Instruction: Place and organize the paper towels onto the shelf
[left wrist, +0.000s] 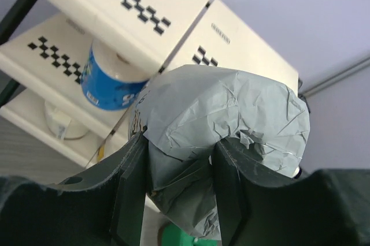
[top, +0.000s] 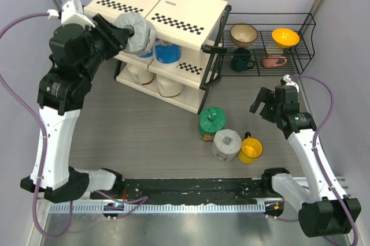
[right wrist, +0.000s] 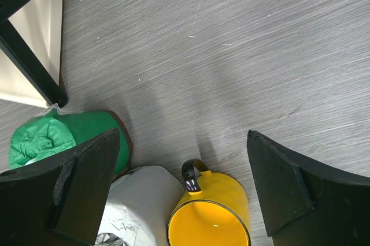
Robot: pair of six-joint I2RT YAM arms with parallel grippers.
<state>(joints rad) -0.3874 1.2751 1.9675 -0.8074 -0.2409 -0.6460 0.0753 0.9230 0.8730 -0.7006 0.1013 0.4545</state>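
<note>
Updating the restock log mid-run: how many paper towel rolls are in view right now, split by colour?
Grey rolls: 2, one in the left tool
Blue-and-white rolls: 2
Cream rolls: 2
Green roll: 1
Total: 7

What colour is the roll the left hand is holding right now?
Grey: a crinkled grey wrapped paper towel roll, clearest in the left wrist view.

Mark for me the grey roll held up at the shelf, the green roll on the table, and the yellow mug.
raised grey roll (left wrist: 231, 113), left wrist view, middle of its crinkled wrapper.
green roll (top: 212, 119), top external view, its twisted top.
yellow mug (right wrist: 209, 226), right wrist view, inner wall of the cup.
</note>
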